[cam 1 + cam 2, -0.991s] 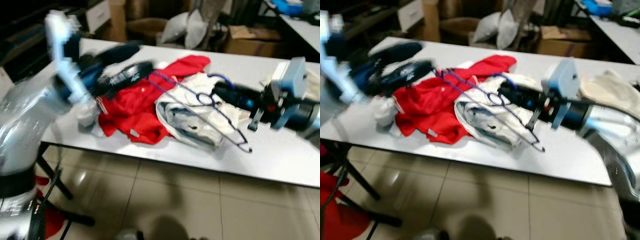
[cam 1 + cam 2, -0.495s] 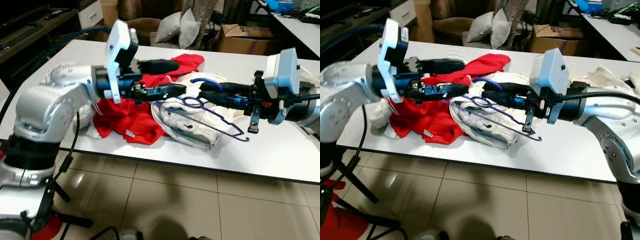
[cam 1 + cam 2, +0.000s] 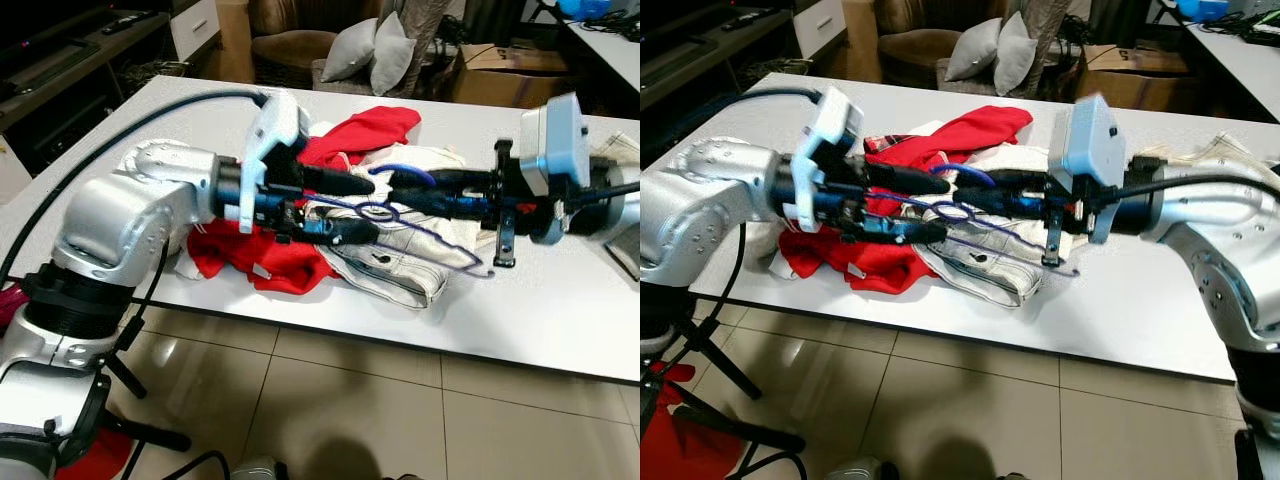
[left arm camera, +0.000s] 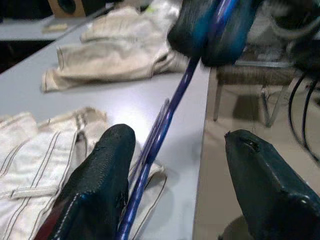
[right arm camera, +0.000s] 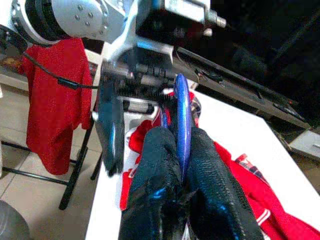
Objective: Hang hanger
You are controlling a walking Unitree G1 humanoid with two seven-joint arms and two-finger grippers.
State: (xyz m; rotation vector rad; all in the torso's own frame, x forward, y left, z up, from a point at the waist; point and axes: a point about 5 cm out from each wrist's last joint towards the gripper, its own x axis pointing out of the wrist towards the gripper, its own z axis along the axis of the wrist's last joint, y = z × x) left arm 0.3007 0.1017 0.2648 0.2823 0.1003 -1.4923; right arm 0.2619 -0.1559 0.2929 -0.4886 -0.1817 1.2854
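A blue-purple wire hanger [image 3: 440, 243] hangs just above the clothes on the white table [image 3: 560, 310]. My right gripper [image 3: 395, 185] reaches in from the right and is shut on the hanger's blue hook [image 5: 181, 112]. My left gripper [image 3: 372, 208] comes from the left and stands open, one finger above and one below the hanger's twisted neck. In the left wrist view the hanger's bar [image 4: 160, 135] runs between the two spread fingers [image 4: 100, 185], nearer one of them, and I cannot tell if it touches.
A red garment [image 3: 260, 250] and a white striped garment [image 3: 400, 260] lie heaped under the hanger. A beige cloth [image 4: 115, 55] lies further along the table. Cardboard boxes [image 3: 490, 70] and a cushioned chair [image 3: 350, 55] stand behind the table. Tiled floor [image 3: 350, 400] lies in front.
My left arm has swung in from the left, and its open fingers now bracket the hanger close to the right gripper. The right gripper has kept its hold on the hanger.
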